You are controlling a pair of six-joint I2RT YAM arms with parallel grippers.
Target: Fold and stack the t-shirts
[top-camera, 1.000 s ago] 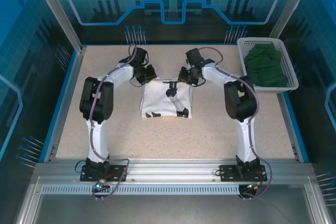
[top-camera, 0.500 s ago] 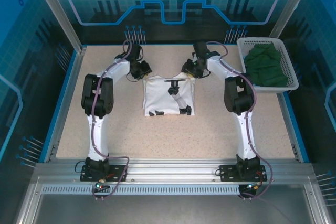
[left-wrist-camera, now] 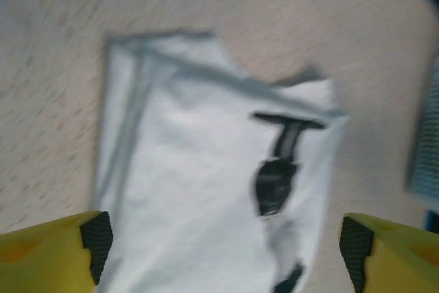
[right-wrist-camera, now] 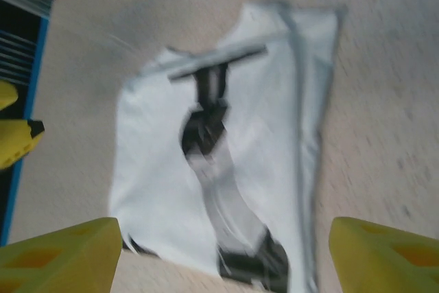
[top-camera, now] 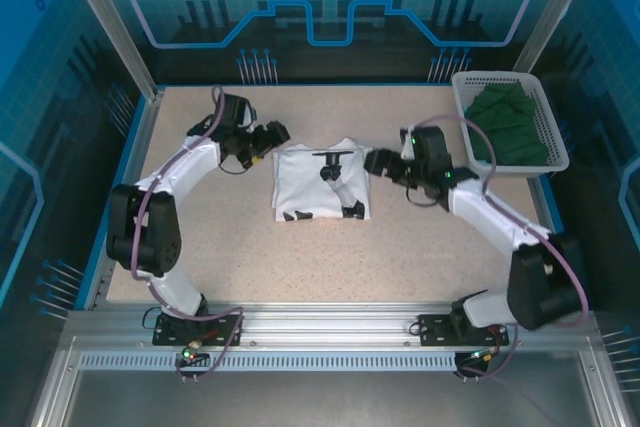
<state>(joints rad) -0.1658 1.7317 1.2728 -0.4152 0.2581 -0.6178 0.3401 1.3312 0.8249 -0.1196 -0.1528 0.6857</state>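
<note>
1. White cloth sits near the middle of the worktop (top-camera: pixel 330 267): the white t-shirt (top-camera: pixel 320 182) lies flat, folded into a rough rectangle. Its black print faces up and runs down the right half of the fold.
2. Off at the far right corner stands a white lattice basket (top-camera: pixel 495 75), and the dark green t-shirt (top-camera: pixel 510 127) is bunched inside it, well apart from the white one.
3. From the left side the left arm (top-camera: pixel 185 167) reaches in. The left jaws stand wide apart just off the far left corner of the white t-shirt, with nothing between them.
4. Seen from the left wrist, the yellow left fingers (left-wrist-camera: pixel 48 255) with black pads sit at the two lower corners of the picture. The folded cloth spreads out beyond them, and layered edges show along its left side. The picture is blurred.
5. From the right side the right arm (top-camera: pixel 490 212) bends in low. The right jaws are also spread wide, just beside the right edge of the white t-shirt near its far corner, gripping nothing.
6. Seen from the right wrist, the yellow right fingers (right-wrist-camera: pixel 62 255) frame the lower corners. The printed cloth lies ahead on the speckled worktop, again blurred.
</note>
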